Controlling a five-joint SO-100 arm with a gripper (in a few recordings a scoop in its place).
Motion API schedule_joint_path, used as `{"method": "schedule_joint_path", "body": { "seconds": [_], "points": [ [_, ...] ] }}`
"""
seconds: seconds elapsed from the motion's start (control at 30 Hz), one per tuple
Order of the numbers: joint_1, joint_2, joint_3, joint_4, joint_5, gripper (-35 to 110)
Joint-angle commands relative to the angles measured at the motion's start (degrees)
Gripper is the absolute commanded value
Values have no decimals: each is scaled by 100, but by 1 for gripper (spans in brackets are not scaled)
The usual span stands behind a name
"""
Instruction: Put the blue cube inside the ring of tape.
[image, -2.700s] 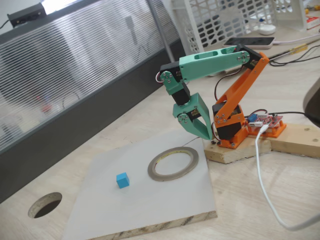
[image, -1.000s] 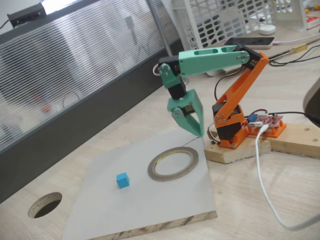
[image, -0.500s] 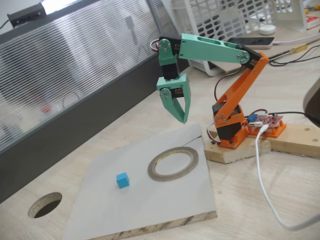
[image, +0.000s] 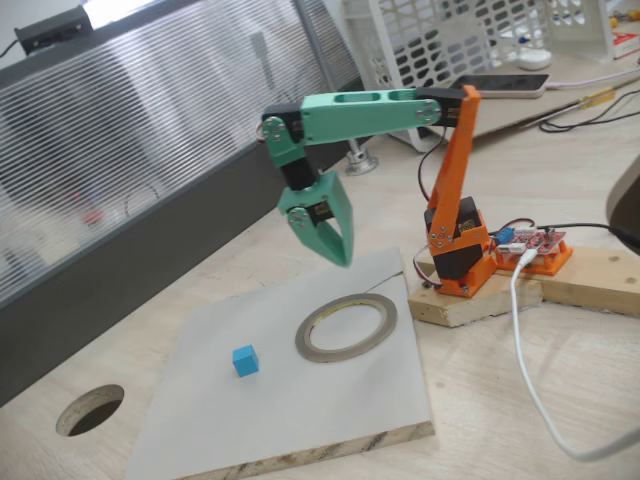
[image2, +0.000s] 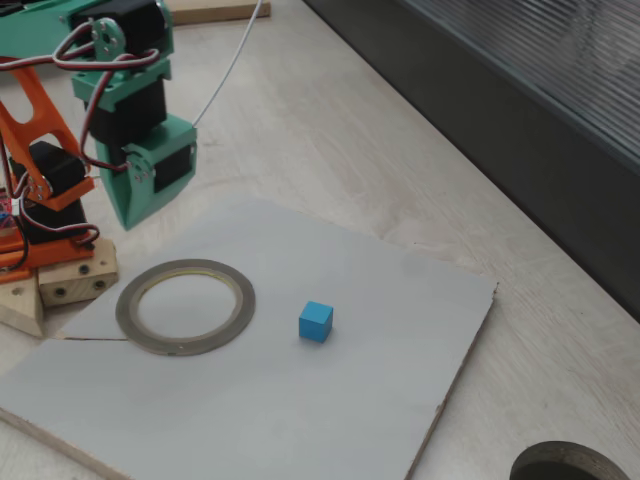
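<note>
Sky-blue against pale grey, the blue cube (image: 245, 360) (image2: 316, 321) is seen lying flat on the grey board (image: 300, 420) (image2: 380, 400), just beside the ring of tape (image: 346, 327) (image2: 185, 306) but outside it and not touching it. The ring of tape is laid flat on the same board, on the side nearer the arm's orange base (image: 460, 250), so that its open middle is left free as the target. The board itself is rested on the wooden worktop (image: 560, 380), presumably to give a smooth, even surface for picking.

The gripper (image: 335, 252) (image2: 135, 205) is held in the air with its green tips pointed downward, above the far edge of the board and well apart from the cube; nothing is carried. Its jaws appear pressed together or nearly so, though the angle in both fixed views makes this hard to confirm. Judged from this, the reach toward the cube is under way, and the jaws would need to be spread before descent. A dark round hole (image: 90, 410) in the worktop, beyond the cube from the ring, is no part of the task.
</note>
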Motion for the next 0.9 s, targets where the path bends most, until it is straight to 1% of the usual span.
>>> {"method": "schedule_joint_path", "body": {
  "seconds": [0.0, 0.2, 0.43, 0.63, 0.87],
  "points": [
    [-123, -712, -958, 70, 44, 0],
    [-123, -1811, -2250, 70, 44, 0],
    [-176, -2760, -3296, 70, 44, 0],
    [-923, -3437, -3981, 70, 70, 0],
    [-1081, -4052, -4474, -88, 53, 0]
  ]
}}
